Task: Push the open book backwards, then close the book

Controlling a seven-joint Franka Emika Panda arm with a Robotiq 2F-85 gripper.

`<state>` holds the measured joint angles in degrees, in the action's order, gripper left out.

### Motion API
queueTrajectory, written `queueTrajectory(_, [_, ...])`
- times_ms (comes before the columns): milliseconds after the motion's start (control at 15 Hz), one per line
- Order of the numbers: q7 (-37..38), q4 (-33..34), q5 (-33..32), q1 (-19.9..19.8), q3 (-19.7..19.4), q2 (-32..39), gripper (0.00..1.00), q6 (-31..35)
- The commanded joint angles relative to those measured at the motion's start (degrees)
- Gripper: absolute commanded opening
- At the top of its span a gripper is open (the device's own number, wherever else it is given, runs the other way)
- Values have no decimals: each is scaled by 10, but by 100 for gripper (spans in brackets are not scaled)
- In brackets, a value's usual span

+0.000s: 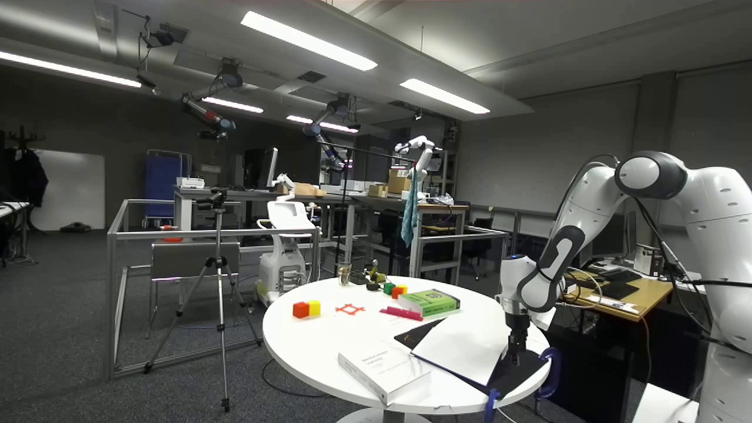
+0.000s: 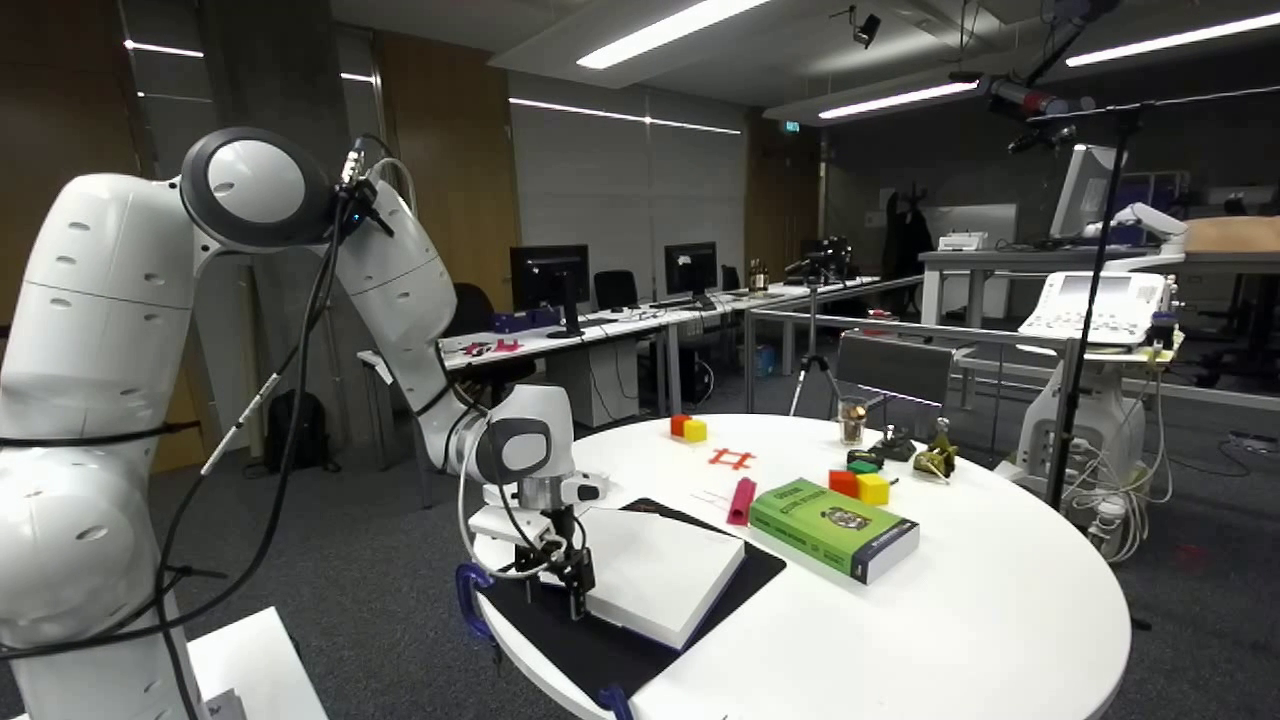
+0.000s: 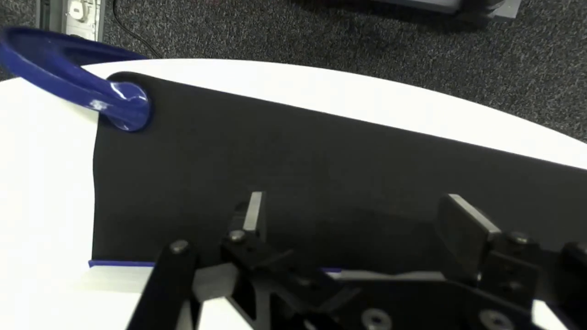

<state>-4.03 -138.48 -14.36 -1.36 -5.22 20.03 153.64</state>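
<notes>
Well, the Robotiq gripper hangs, fingers spread apart, over the black mat at the robot-side edge of the round table; just inward, the blue-covered book lies open, pages up.

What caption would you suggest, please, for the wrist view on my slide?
Open gripper over the black mat, beside the book, with a blue clamp on the mat's corner.

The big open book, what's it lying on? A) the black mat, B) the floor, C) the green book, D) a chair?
A: in both exterior views, the black mat sticks out from under the open book.
</notes>
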Motion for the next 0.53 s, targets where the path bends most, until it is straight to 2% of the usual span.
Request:
queueTrajectory(0, [2,24,7,4,6,16,100,12])
queueTrajectory(467, [0,48,15,4,14,36,100,13])
